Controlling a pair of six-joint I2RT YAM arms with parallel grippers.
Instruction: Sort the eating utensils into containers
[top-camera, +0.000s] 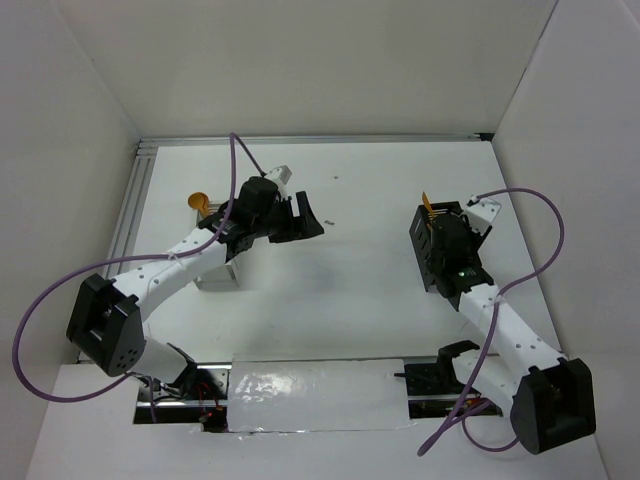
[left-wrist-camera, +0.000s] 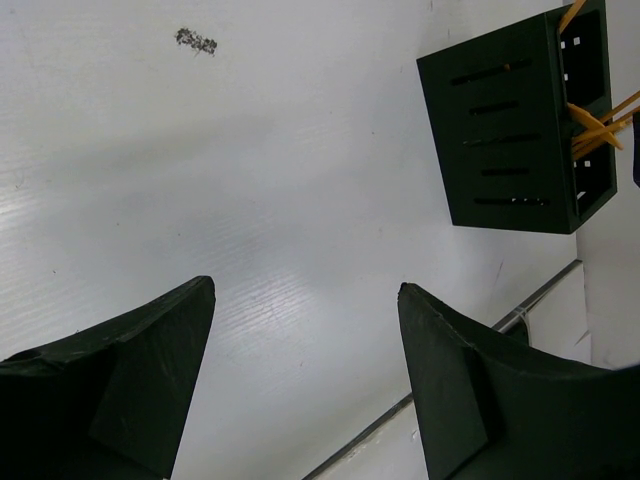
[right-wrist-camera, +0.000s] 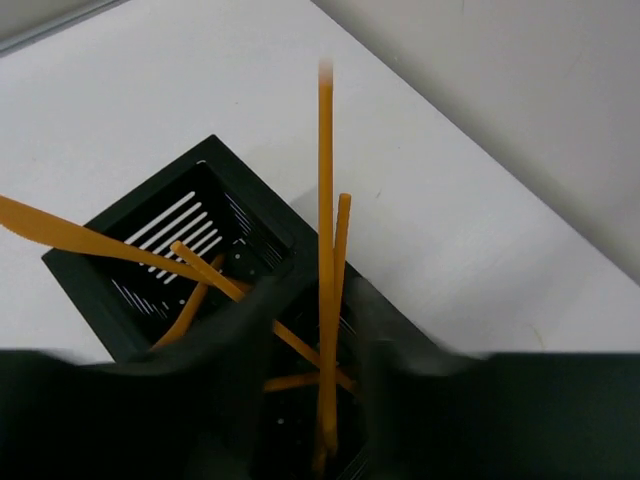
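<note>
From above, the left gripper (top-camera: 300, 215) hovers over the white table (top-camera: 370, 290) near its middle. A round-bowled orange plastic spoon (top-camera: 197, 200) shows just past its arm, and a small white box-shaped caddy (top-camera: 215, 280) sits under the arm; whether the spoon stands in it I cannot tell. The right gripper (top-camera: 445, 240) sits above a black slotted plastic caddy (top-camera: 420, 235) with orange tips at its far end. The left wrist view shows the left gripper (left-wrist-camera: 305, 290) spread wide with nothing between its fingers, a dark smudge (left-wrist-camera: 197, 41) on the table and the black caddy (left-wrist-camera: 500, 130) well apart, orange utensils (left-wrist-camera: 595, 125) poking out. The right wrist view shows the right gripper (right-wrist-camera: 318, 320) narrowly parted around a long upright orange stick (right-wrist-camera: 325, 200) standing in the near compartment of the black caddy (right-wrist-camera: 120, 245) among crossed orange utensils (right-wrist-camera: 205, 265).
</note>
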